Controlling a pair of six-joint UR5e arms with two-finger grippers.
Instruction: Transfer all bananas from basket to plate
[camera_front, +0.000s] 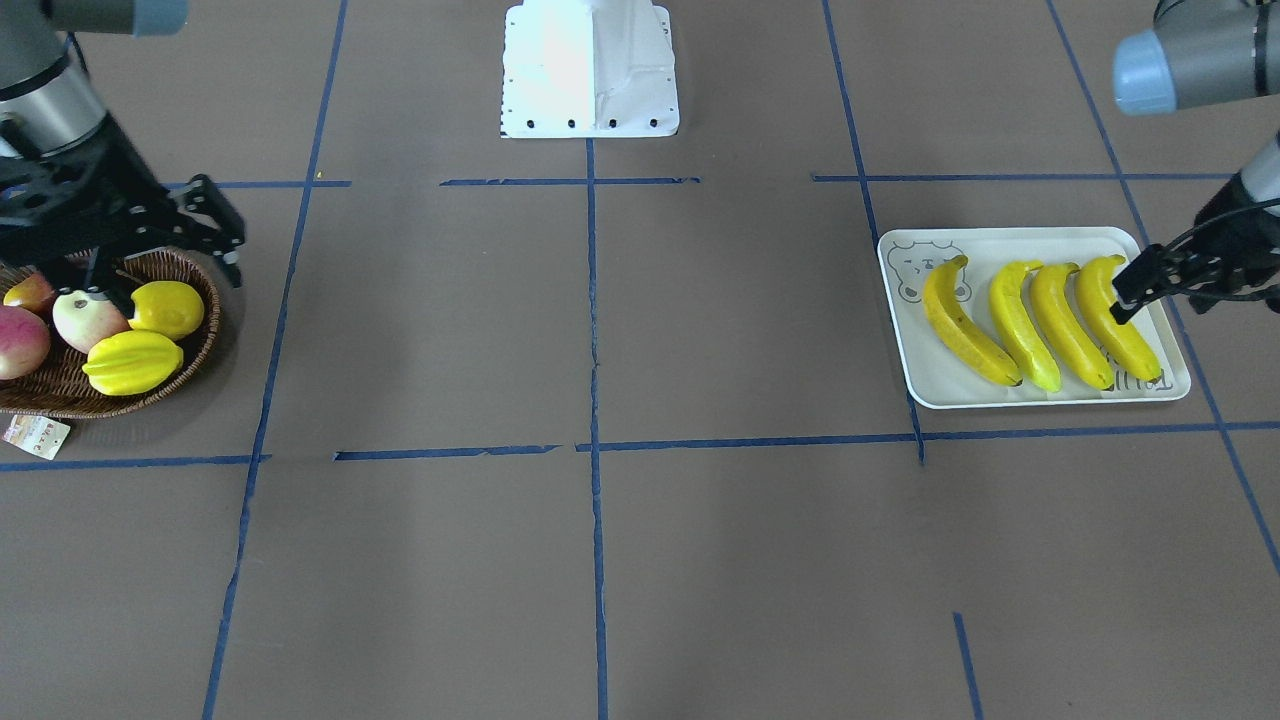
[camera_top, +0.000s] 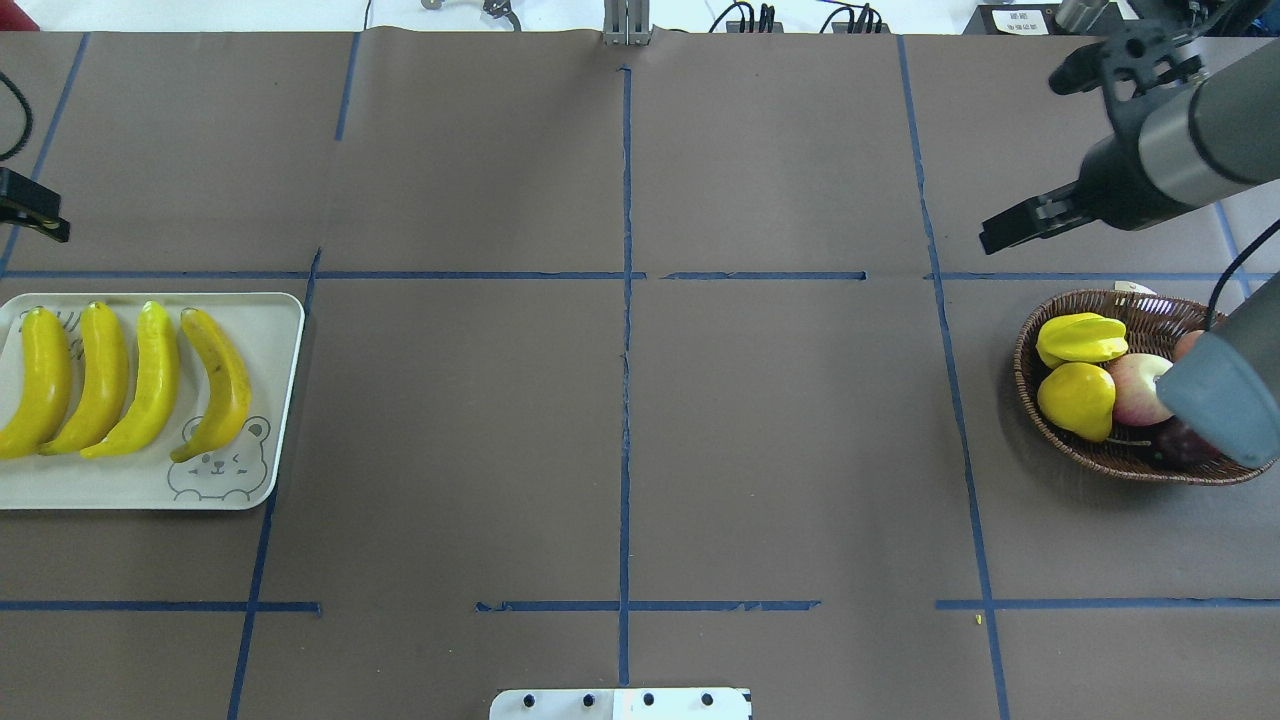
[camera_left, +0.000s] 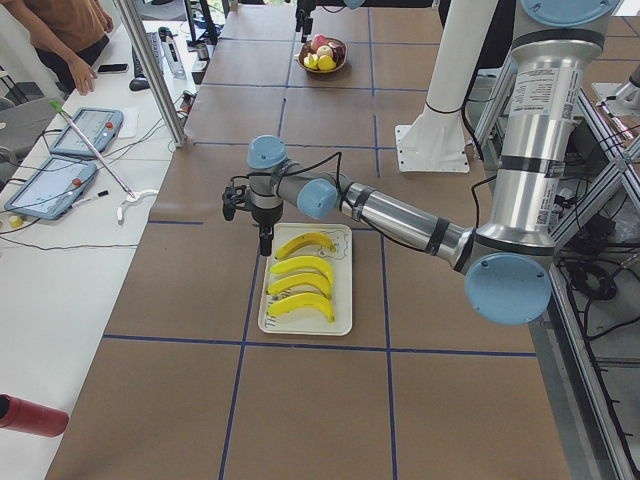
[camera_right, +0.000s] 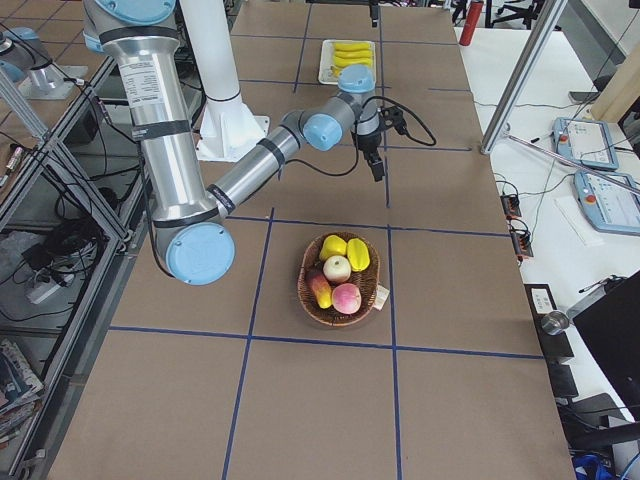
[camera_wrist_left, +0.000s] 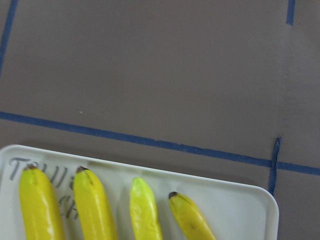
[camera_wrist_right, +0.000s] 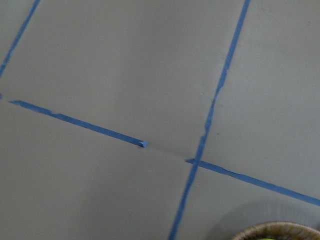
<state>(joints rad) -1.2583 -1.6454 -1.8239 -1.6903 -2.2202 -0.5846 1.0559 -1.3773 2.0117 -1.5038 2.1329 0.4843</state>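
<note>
All four bananas lay on the plate at nine o'clock, none in the basket at three; my right gripper gaped empty, my left gripper did too.

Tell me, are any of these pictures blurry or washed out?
Right wrist view: soft and pale, the basket smeared. Front-facing view: the white robot base blown out by glare. Left wrist view: bananas slightly soft. Overhead view: sharp, evenly lit.
</note>
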